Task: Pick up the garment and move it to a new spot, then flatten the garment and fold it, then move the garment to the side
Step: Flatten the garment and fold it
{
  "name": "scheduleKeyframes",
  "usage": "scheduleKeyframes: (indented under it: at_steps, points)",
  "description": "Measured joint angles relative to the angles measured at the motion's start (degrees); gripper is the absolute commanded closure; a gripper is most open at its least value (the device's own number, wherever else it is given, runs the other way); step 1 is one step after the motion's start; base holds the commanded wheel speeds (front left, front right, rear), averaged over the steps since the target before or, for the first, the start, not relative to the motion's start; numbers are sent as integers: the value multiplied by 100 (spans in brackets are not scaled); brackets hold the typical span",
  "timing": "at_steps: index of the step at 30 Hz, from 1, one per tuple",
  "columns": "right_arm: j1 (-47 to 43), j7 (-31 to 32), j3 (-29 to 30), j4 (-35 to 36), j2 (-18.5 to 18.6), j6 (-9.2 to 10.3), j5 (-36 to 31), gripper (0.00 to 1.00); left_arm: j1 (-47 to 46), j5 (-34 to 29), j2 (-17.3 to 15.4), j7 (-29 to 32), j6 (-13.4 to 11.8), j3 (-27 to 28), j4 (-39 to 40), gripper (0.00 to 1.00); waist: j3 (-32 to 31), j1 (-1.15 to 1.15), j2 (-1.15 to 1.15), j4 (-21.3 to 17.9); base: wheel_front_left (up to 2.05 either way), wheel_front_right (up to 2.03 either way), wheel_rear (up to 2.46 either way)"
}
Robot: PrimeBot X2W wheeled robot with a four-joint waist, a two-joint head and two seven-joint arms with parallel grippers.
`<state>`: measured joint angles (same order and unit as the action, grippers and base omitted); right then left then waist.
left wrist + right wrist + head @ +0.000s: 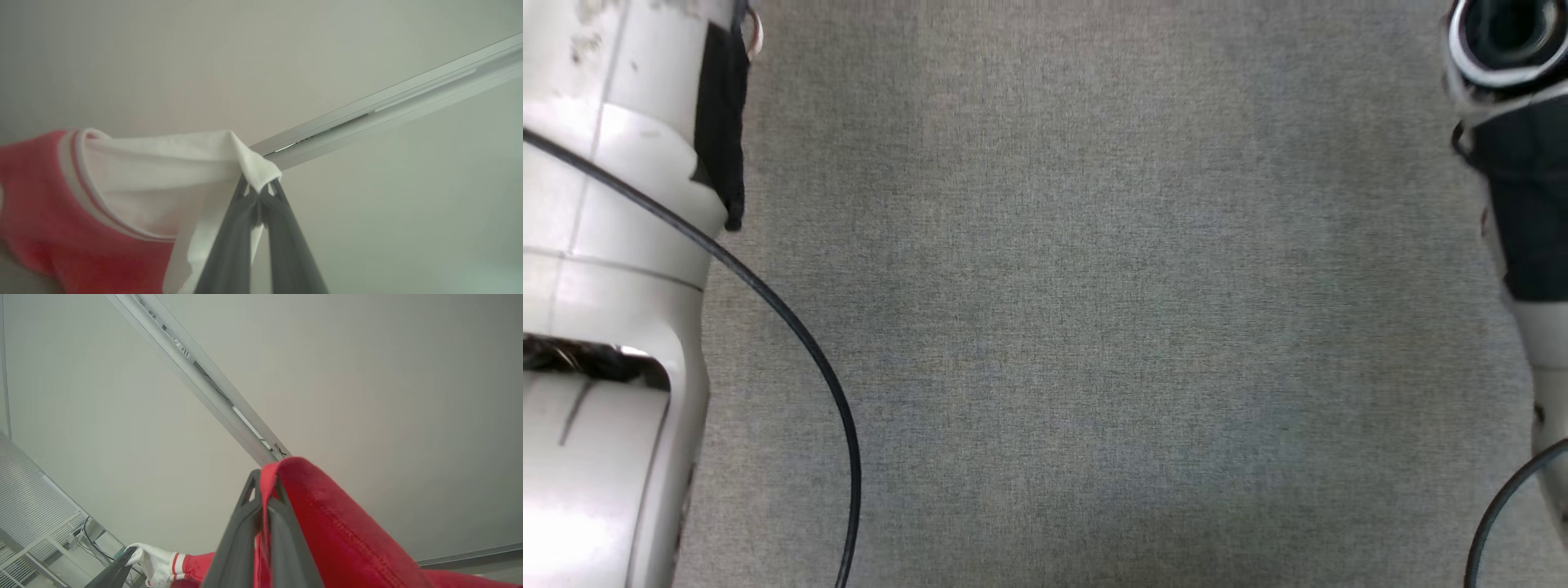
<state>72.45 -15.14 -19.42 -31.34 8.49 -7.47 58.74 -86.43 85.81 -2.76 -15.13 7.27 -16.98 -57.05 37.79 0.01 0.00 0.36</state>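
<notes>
In the head view, a plain grey surface [1094,327] is seen between the left forearm [613,204] and the right forearm [1523,204]. The garment [135,171] gets picked up in the wrist views, held up against the ceiling. The left claw [258,192] is clamped on a white corner and the right claw [265,490] is pinched on a red edge. A ceiling rail [388,102] is caught behind both.

The left gripper [259,196] pinches the white edge of a red-and-white garment [135,183] below a pale rail [388,110].
</notes>
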Motion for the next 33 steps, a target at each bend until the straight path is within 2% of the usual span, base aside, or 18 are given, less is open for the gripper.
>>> scheduleKeyframes:
  at_steps: [7, 15, 25, 33]
  points:
    - [-569, 0, -571, -116, 2, 0, 439, 100, 601, -54, 0, 0, 7, 124, -109, 100, -417, 0, 0, -28, 0, 0, 0]
    - [-1140, 0, -1106, -591, 165, 1, 1077, 100, 1394, -107, 0, 0, 7, 94, -385, 100, -993, 0, 0, -31, 0, 0, 0]
    - [-1818, 0, -1762, -1013, 370, 0, 2020, 100, 2319, 210, 0, 1, 7, -130, -951, 100, -1741, -1, 0, 4, 0, 0, 0]
    - [-2368, 109, -2007, -1325, 458, 0, 2572, 100, 3066, 419, 4, 5, 8, -478, -1121, 100, -2292, -1, 0, 45, 0, 0, 0]
